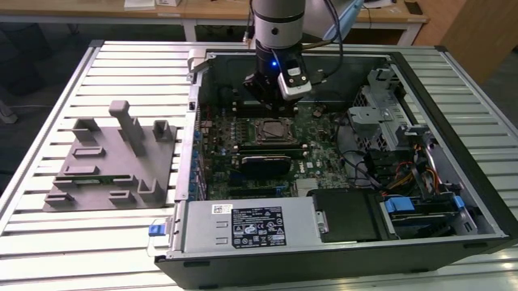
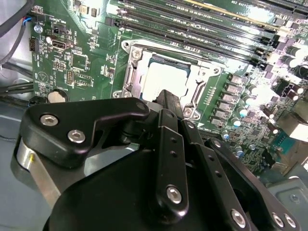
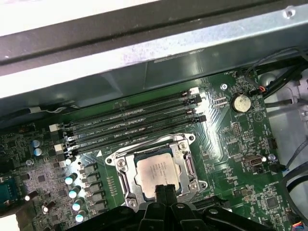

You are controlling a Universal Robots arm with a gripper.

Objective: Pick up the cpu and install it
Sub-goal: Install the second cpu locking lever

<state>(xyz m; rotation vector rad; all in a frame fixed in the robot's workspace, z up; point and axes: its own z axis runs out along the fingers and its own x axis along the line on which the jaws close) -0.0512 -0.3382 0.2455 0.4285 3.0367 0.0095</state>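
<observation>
Gripper (image 3: 163, 192) over cpu (image 3: 155, 169) (seated), socket (image 3: 120, 166)

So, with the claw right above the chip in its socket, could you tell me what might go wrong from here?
1. The chip lies inside the metal socket frame; if it sits slightly askew, pressing down could damage the contacts underneath.
2. The claw hangs close over the chip's edge, so a sideways move might drag the chip out of place.
3. The memory slots run right beside the frame, and a wide retreat could knock them.
</observation>
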